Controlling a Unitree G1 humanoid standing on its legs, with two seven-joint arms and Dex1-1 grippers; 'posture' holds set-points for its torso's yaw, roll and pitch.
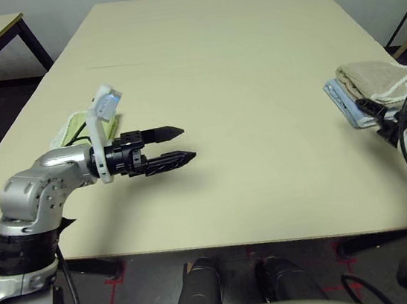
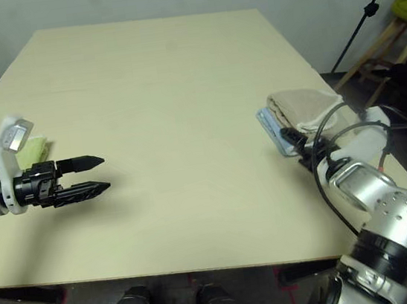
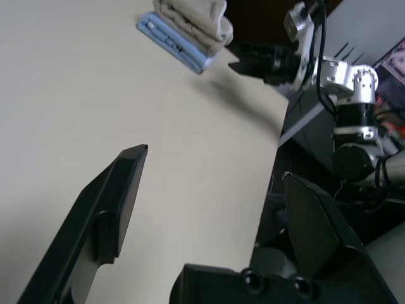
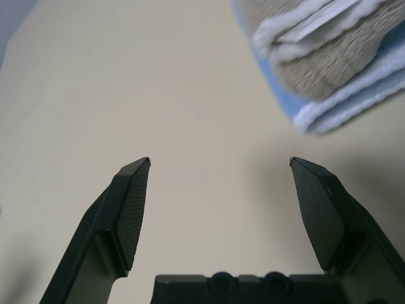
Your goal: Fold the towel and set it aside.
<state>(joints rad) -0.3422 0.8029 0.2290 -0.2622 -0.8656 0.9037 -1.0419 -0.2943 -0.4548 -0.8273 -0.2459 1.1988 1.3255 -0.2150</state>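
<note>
Towel (image 2: 304,107), folded atop a blue towel (image 2: 270,130), lies just beyond the empty, wide-open right pincer (image 4: 221,190).

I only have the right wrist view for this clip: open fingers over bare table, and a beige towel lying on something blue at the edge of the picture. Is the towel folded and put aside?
Observer: Yes. The beige towel lies folded on a folded blue towel near the table's right edge.
Operator: Where's the right gripper relative to it?
Observer: The right gripper sits just short of the stack on the robot's side, fingers open and holding nothing.
Operator: And the left arm?
Observer: The left gripper hovers open over the table's left side, pointing right, holding nothing.
Operator: Anything else on the table?
Observer: A lime-green cloth lies behind the left arm, near the left edge.
</note>
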